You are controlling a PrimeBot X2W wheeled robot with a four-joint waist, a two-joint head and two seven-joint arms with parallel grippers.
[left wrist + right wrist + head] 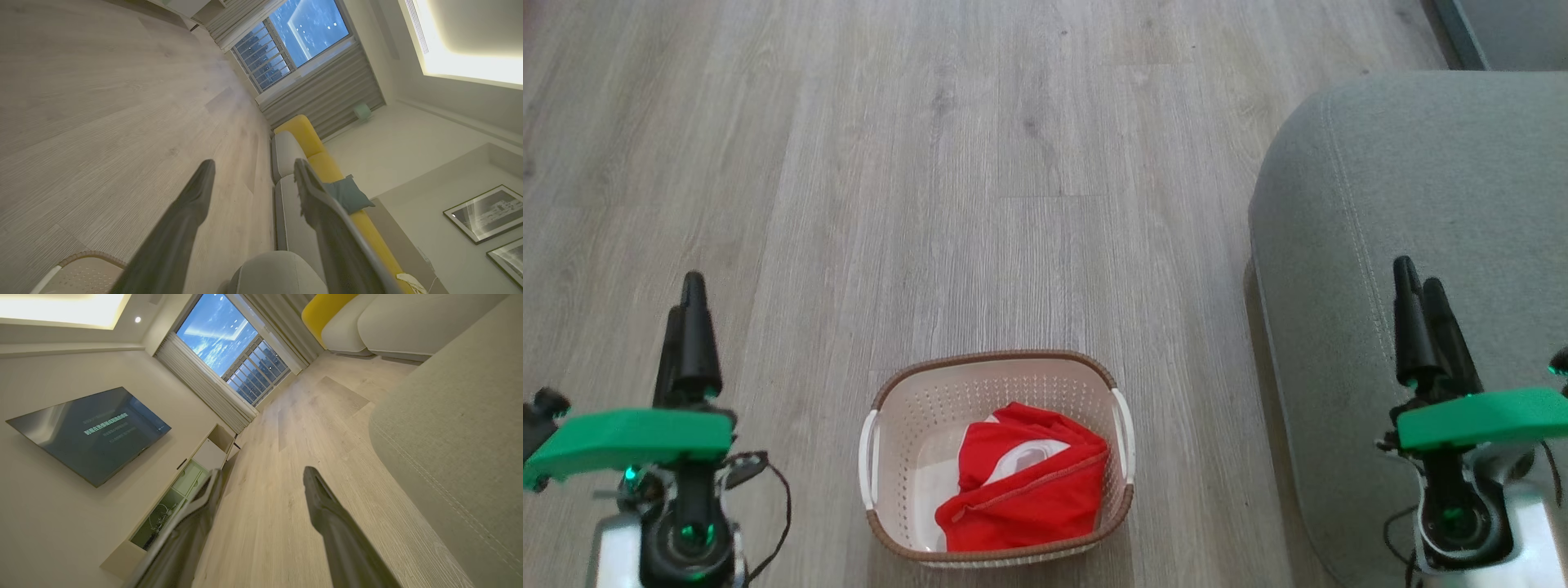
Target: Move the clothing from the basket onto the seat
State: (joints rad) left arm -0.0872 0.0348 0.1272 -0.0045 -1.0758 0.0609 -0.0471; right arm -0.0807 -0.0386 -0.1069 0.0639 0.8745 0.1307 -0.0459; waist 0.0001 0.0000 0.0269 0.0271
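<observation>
Left gripper (685, 298): lower left of the head view, pointing up the frame. The left wrist view shows its 2 dark fingers spread apart with nothing between them.
Right gripper (1417, 276): lower right of the head view, pictured against the seat. The right wrist view shows its fingers also parted and empty.
Arm pose: the 2 arms sit wide of the basket, 1 on each side. This is probably a ready pose that leaves the head camera a clear look into it.
Basket (992, 357): bottom centre of the head view, upright on the floor, its cream perforated walls topped by a brown braided rim.
Clothing (1029, 482): red fabric with a white panel, bunched in the lower right of the basket. Neither gripper touches it, and how many pieces it holds cannot be told.
Seat (1421, 180): a grey-green cushion with a rounded corner, at the right of the frame near the basket. The carry looks short.
Floor (931, 163): pale wood planks, upper left and centre.
Far room: the wrist views show a window (229, 347), a yellow-backed sofa (314, 151) and a wall television (90, 433).
</observation>
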